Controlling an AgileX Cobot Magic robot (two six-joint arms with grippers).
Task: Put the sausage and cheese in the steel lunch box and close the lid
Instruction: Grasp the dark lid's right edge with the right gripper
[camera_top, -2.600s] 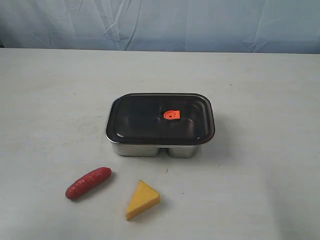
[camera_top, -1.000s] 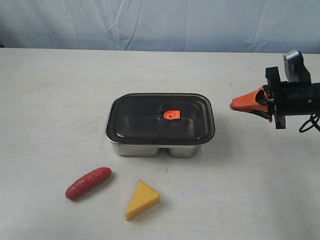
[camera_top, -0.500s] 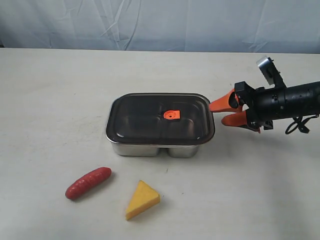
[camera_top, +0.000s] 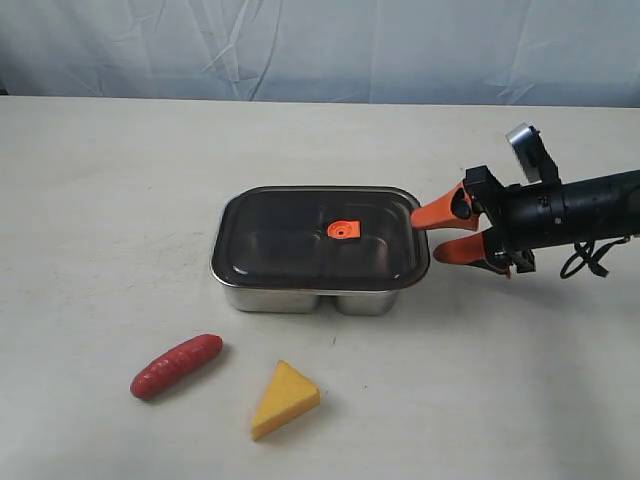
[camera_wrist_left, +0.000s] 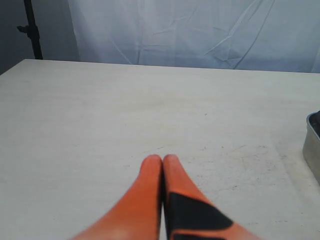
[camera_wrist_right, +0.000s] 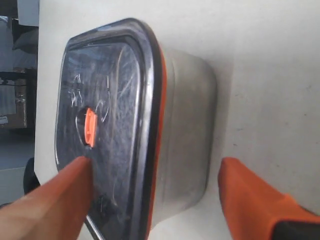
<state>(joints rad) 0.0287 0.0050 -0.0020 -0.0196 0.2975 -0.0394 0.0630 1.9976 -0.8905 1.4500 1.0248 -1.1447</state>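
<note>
1. right gripper is at the right end of the steel lunch box. its jaws are apart and there's nothing in them.
2. in my right wrist view, one orange finger hangs over the edge of the lid. the other finger is out past the box wall, above the worktop. can't tell if either one touches.
3. the lid sits on the box, with the orange valve tab near its middle.
4. left gripper has its jaws pressed together, empty, well above the worktop. only a bit of the box shows at the edge of that view.
5. the sausage and the cheese lie on the worktop in front of the box. they're near each other but apart, sausage on the left.
</note>
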